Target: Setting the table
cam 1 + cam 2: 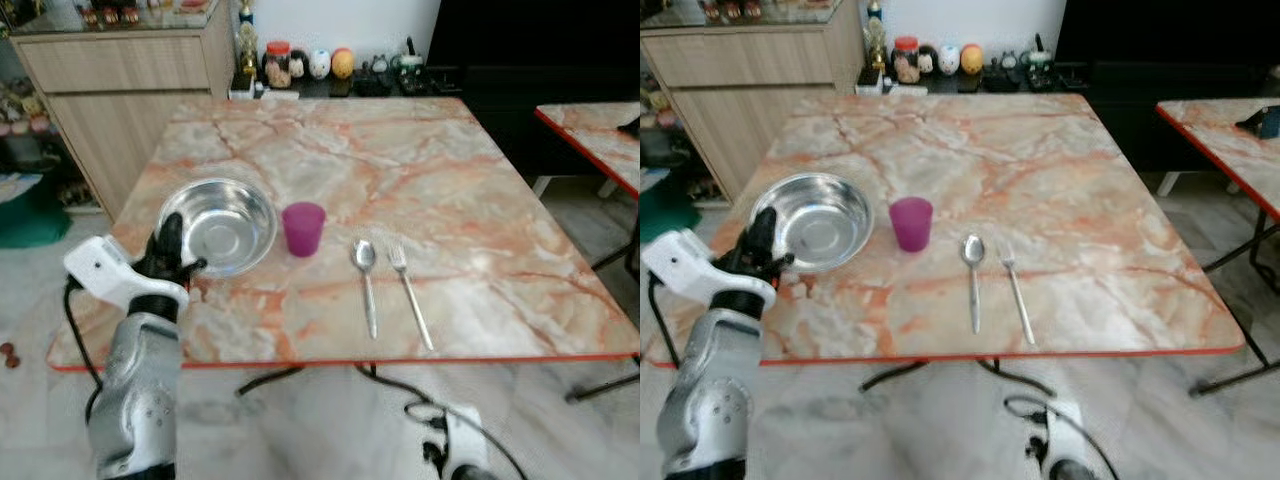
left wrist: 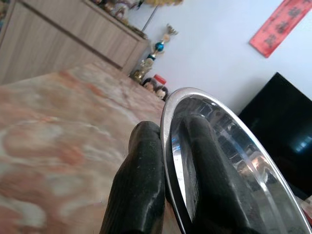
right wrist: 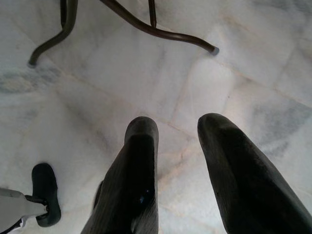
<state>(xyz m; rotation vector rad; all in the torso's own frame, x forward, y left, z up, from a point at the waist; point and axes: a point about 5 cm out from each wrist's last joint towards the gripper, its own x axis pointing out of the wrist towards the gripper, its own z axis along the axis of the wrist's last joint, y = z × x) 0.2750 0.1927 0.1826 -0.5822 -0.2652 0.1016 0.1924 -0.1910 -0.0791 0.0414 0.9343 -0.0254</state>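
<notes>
while the left tool (image 1: 178, 262) pinches the near-left rim of the steel bowl (image 1: 222, 224), one black finger inside the rim and one outside as the left wrist view shows, the bowl is on or just above the marble table (image 1: 450, 200) near its left-near corner. the step in hand looks like placing or shifting the bowl into its spot in the setting; whether it rests fully flat or is slightly lifted i cannot tell. the next move, by my judgement, calls for settling the bowl flat, then parting the fingers and drawing the tool back toward the near-left without dragging the rim or nudging the cup beside it.

the right tool (image 3: 175, 161) hangs low over the pale floor (image 3: 253, 63) below the near edge of the table, its fingers apart and holding nothing.

counted on or above the table: one bowl, one purple cup (image 1: 303, 228) just right of the bowl, one spoon (image 1: 366, 280) to the right of the cup, and one fork (image 1: 409, 294) just right of the spoon, both lying with handles toward the near edge.
</notes>
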